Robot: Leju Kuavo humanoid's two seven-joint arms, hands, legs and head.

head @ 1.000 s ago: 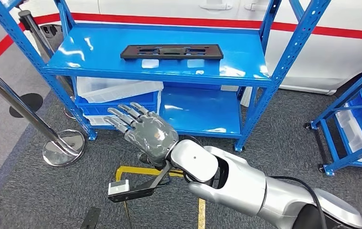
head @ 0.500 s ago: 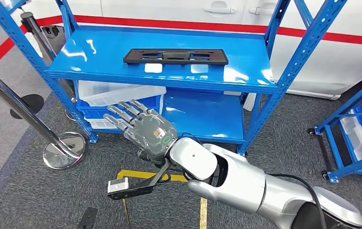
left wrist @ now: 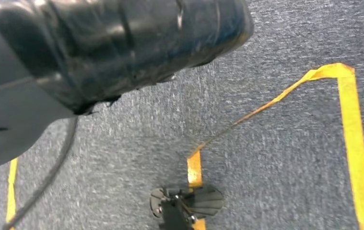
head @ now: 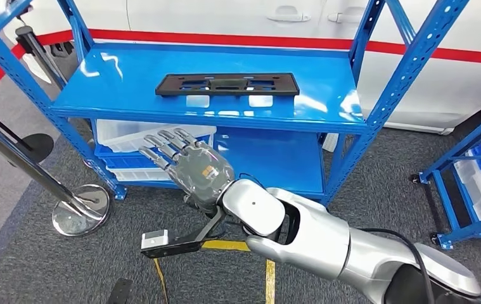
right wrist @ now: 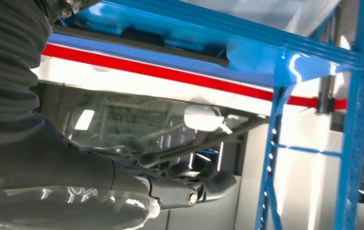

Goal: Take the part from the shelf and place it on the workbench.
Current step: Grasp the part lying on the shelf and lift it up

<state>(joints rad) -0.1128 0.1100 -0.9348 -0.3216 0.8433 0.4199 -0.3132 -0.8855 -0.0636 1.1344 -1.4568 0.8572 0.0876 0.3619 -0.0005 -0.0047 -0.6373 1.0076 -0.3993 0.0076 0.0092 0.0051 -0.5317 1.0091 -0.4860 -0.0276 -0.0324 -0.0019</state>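
The part (head: 227, 83) is a flat black oblong plate with cut-outs, lying on the top level of the blue shelf (head: 130, 88), near its middle. My right hand (head: 190, 168) is open, fingers spread and empty, in front of the shelf and below the top level, lower and left of the part and apart from it. In the right wrist view the dark fingers (right wrist: 189, 189) of the right hand (right wrist: 74, 163) reach out under the blue shelf board (right wrist: 266, 57). My left hand (left wrist: 21, 134) hangs over the grey carpet, and how its fingers lie is unclear.
White plastic bins (head: 133, 133) fill the shelf's lower level on the left. A chrome stanchion base (head: 80, 209) stands on the floor at the left. Another blue rack (head: 478, 183) stands at the right. A white car (head: 225, 16) is behind. Yellow tape (head: 268, 278) marks the carpet.
The whole picture has shifted a little, so the camera moved. My right hand stays open and has stayed at about the same height and place.
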